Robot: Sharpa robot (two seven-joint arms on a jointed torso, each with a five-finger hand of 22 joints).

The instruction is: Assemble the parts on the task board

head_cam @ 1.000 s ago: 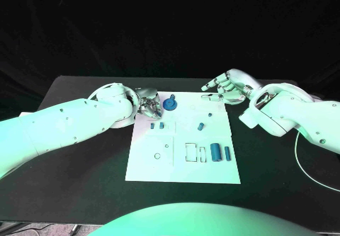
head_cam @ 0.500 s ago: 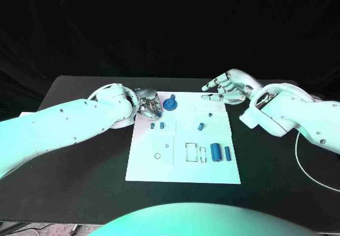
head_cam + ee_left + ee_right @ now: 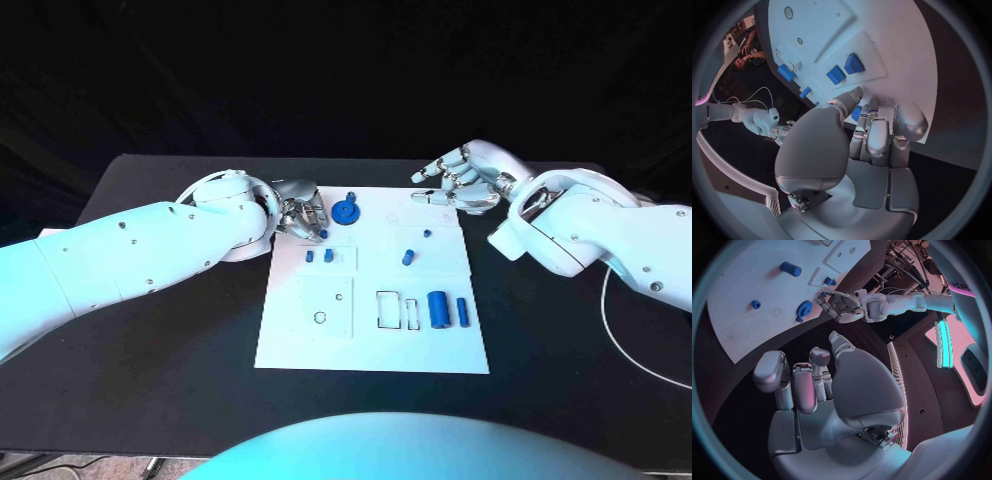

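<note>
Head view shows the left hand (image 3: 302,218) with fingers curled, holding nothing I can see, beside the round blue part (image 3: 346,212), which a careless reach could knock away.

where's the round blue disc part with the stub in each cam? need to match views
Head view: round blue disc part at the task board's far edge, just beside the left robot hand.
Left wrist view: I cannot pick it out with confidence.
Right wrist view: disc on the board's edge, beside the left robot hand.
Shared landmark: the left robot hand next to it.
</note>
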